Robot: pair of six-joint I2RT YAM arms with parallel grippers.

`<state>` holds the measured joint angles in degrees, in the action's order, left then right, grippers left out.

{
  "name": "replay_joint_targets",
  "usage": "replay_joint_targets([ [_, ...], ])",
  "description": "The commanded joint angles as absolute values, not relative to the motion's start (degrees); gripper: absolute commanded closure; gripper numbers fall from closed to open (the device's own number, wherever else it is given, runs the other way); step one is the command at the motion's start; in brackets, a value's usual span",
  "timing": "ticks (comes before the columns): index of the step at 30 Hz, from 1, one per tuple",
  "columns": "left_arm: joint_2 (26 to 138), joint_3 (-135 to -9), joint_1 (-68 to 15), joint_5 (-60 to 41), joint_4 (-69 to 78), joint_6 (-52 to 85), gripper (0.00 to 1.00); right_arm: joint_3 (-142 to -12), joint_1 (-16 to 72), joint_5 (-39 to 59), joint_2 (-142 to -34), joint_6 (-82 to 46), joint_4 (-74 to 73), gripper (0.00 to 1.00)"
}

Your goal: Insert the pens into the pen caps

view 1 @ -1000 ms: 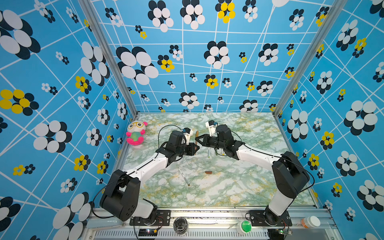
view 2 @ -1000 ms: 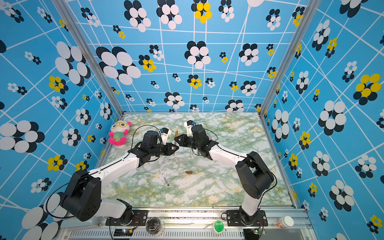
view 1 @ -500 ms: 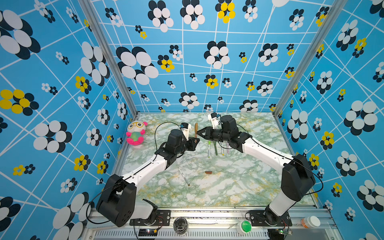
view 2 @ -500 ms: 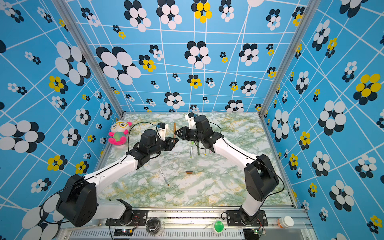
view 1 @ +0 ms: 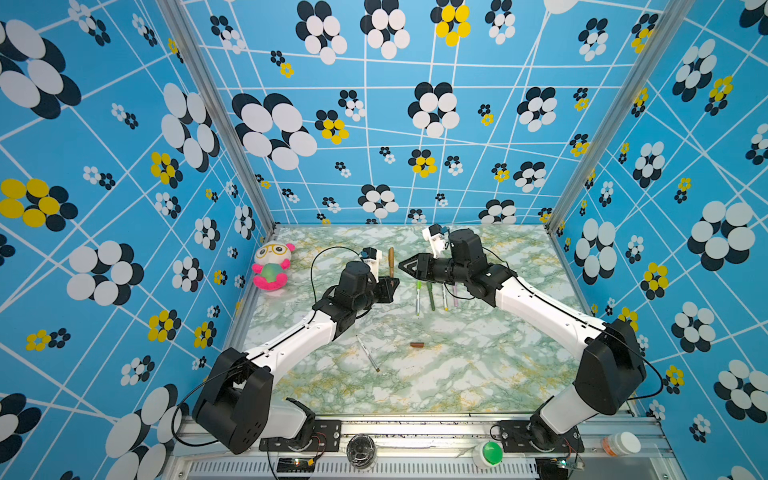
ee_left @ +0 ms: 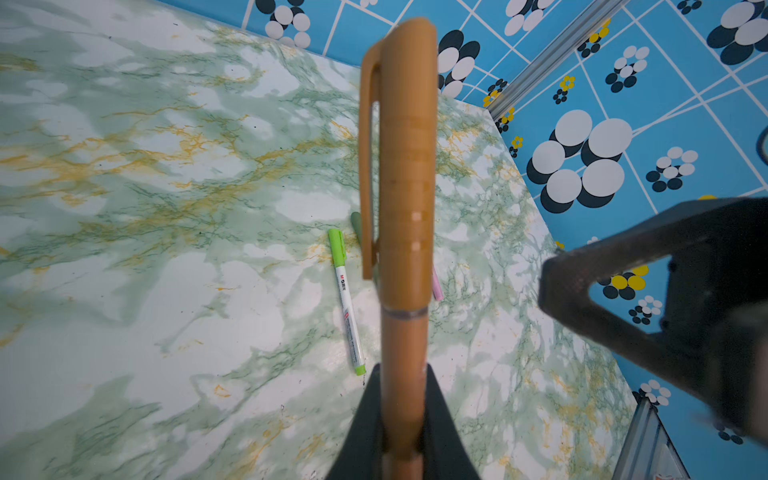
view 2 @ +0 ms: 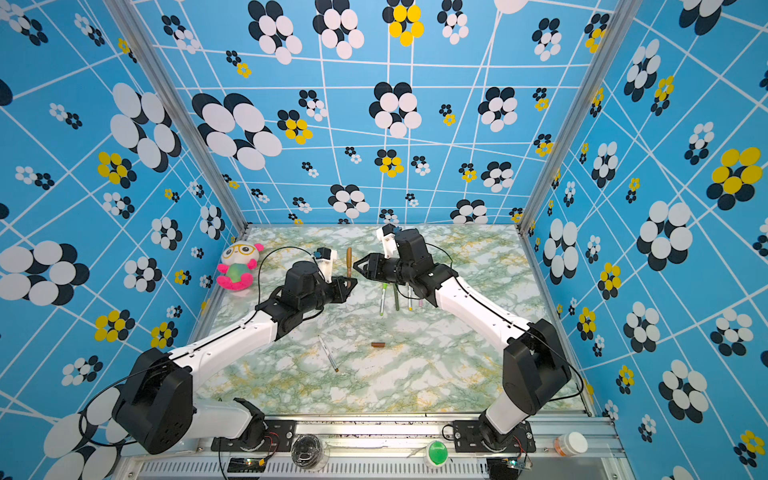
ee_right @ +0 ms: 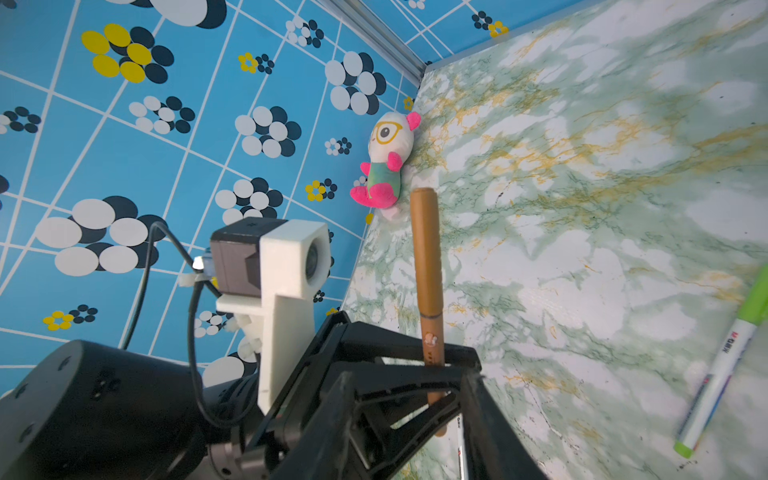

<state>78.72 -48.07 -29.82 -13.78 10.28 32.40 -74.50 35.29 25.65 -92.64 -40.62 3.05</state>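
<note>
1. Top views: the left gripper [view 1: 389, 286] is clamped on the lower barrel of the brown pen [view 1: 391, 261] and holds it upright above the marble table [view 1: 457, 374]. The right gripper [view 1: 404, 266] stands just beside the pen without touching it. A row of four pens [view 1: 431, 296], which appear capped, lies under the right arm. A white pen [view 2: 328, 353] lies uncapped, apart from the reddish-brown cap [view 2: 378, 344].
2. Left wrist view: the brown cap [ee_left: 409, 145] sits seated on the held pen, and no gap shows at the seam.
3. Right wrist view: the right gripper's jaws stand apart and empty. The brown pen is beyond them, in the left gripper.
4. Assessment: five of six pens are judged capped. What is left is to set down the brown pen and join the white pen to the reddish-brown cap.
</note>
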Motion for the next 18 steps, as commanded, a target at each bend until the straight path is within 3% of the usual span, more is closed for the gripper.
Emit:
replay_joint_targets([
  [1, 79.13, -49.47, -30.59, -15.44, 9.32, 32.84, 1.0, -74.65, 35.9, 26.28, -94.44, -39.29, 3.6, 0.56],
  [10, 79.28, -50.05, -31.12, -16.86, 9.44, 33.41, 1.0, -76.27, 37.72, 25.98, -98.38, -39.29, 3.61, 0.63],
  [18, 79.31, -49.9, -31.29, -16.31, 9.31, 34.53, 1.0, -77.88, 39.11, 24.63, -99.42, -38.54, 4.98, 0.86],
])
